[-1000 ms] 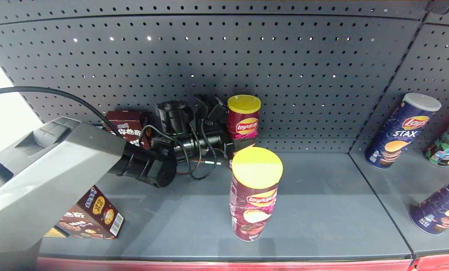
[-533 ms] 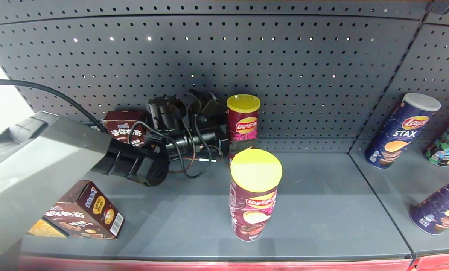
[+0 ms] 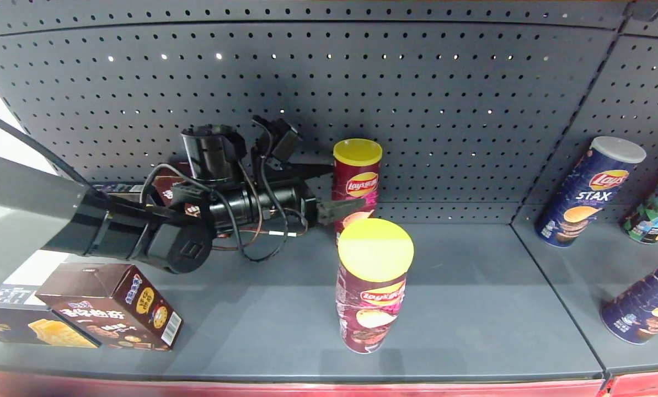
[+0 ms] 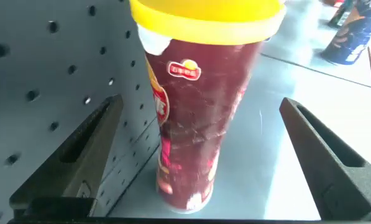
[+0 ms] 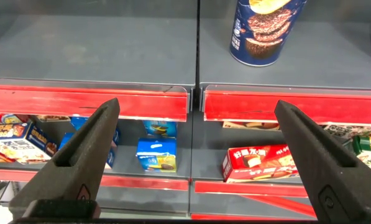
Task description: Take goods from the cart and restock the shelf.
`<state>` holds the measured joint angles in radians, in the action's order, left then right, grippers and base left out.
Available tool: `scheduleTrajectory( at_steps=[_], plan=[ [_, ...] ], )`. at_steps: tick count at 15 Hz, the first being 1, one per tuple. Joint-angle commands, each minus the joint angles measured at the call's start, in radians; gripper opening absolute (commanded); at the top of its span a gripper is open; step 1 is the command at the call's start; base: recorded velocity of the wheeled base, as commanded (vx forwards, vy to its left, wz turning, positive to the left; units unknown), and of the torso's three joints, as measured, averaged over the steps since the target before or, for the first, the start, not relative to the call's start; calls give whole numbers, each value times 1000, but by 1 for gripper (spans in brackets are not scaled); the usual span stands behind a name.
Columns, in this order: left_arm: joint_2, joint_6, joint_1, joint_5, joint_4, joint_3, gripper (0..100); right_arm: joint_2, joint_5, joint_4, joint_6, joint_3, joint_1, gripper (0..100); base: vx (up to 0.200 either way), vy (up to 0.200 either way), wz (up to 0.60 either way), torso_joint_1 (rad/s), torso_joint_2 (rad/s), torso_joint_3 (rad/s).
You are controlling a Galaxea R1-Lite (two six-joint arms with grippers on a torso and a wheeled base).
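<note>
Head view. Grey shelf point(image 3: 472, 309) with a pegboard point(image 3: 417, 110) behind.
- Rear can point(image 3: 356, 171): maroon, yellow lid, upright against the pegboard.
- Left gripper point(image 3: 344, 186): comes in from the left at the rear can, jaws spread to either side of it. Whether they touch it cannot be told from here.
- Front can point(image 3: 374, 281): same kind, upright, near the shelf's front edge, apart from the rear can.
- Brown box point(image 3: 113, 314) at front left, dark box point(image 3: 14, 325) just beside it, and a third box point(image 3: 169, 187) at the back behind the arm.
- Next bay to the right: two blue cans point(image 3: 588, 190) point(image 3: 643, 309) and a green can point(image 3: 654, 212).

Left wrist view. The fingers point(image 4: 79, 149) are wide apart. The rear can stands between them with a gap on each side, gripped by nothing.

Right wrist view. Right gripper point(image 5: 196, 106) is wide open and empty. Beyond it are red edge strips point(image 5: 86, 102), a blue tin point(image 5: 263, 31) above them, and packets point(image 5: 157, 152) on the shelf below.
</note>
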<state>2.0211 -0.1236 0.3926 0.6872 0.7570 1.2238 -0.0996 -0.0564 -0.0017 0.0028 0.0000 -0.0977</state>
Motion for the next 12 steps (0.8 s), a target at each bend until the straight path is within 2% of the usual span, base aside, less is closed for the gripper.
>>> scheduleTrajectory(
  at_steps=[1, 4, 5, 6, 8, 10, 12],
  plan=[
    [-58, -13, -1, -15, -45, -15, 100, 0, 0, 0, 0, 0, -1, 100, 0, 0, 0, 0, 0, 0],
    [-97, -100, -1, -61, -189, -15, 100, 0, 0, 0, 0, 0, -1, 100, 0, 0, 0, 0, 0, 0],
    [-101, -119, -1, -75, -211, -15, 100, -2, 0, 0, 0, 0, -1, 100, 0, 0, 0, 0, 0, 0],
    [-102, -131, -1, -132, -223, -17, 100, 0, 0, 0, 0, 0, -1, 100, 0, 0, 0, 0, 0, 0],
    [-101, -133, 8, -236, -223, -18, 100, -2, 0, 0, 0, 0, -1, 100, 0, 0, 0, 0, 0, 0],
    [-101, -136, 15, -273, -219, -21, 100, -2, 0, 0, -1, 0, -1, 100, 0, 0, 0, 0, 0, 0],
    [-99, -172, 15, -307, -219, -15, 100, 0, 0, 0, 0, 0, -1, 100, 0, 0, 0, 0, 0, 0]
  ],
)
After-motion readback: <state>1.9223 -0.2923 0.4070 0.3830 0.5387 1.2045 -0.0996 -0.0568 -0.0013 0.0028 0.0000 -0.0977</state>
